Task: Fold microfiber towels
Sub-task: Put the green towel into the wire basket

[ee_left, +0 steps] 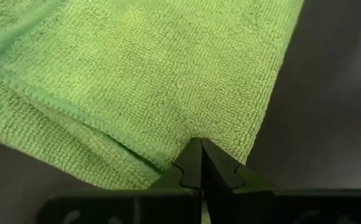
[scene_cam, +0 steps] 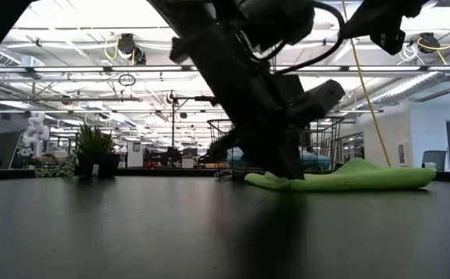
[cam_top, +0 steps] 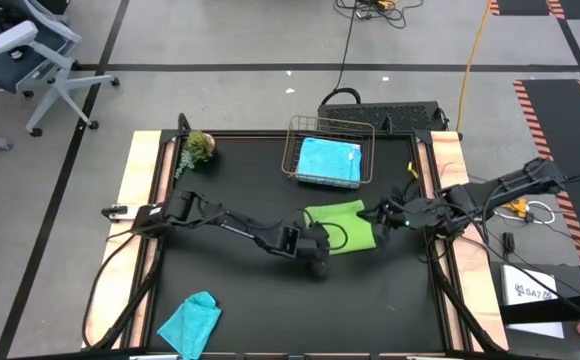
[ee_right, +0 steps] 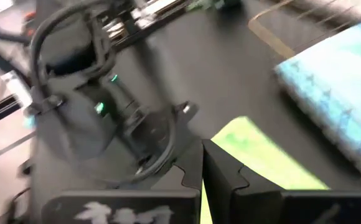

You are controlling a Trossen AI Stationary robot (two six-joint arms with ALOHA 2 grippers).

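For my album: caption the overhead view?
Left gripper pinches lime green towel; right gripper at its far edge.

An open industrial lab: exposed ceiling ducts (scene_cam: pixel 442 81), floor cables (cam_top: pixel 345 50), striped hazard tape (cam_top: pixel 550 125)

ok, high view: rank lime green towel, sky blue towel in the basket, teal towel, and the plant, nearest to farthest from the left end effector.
1. lime green towel, touching the left end effector, on its right.
2. sky blue towel, in the wire basket toward the far edge.
3. and 4. teal towel, near-left corner, and plant, far-left corner: too close to call.
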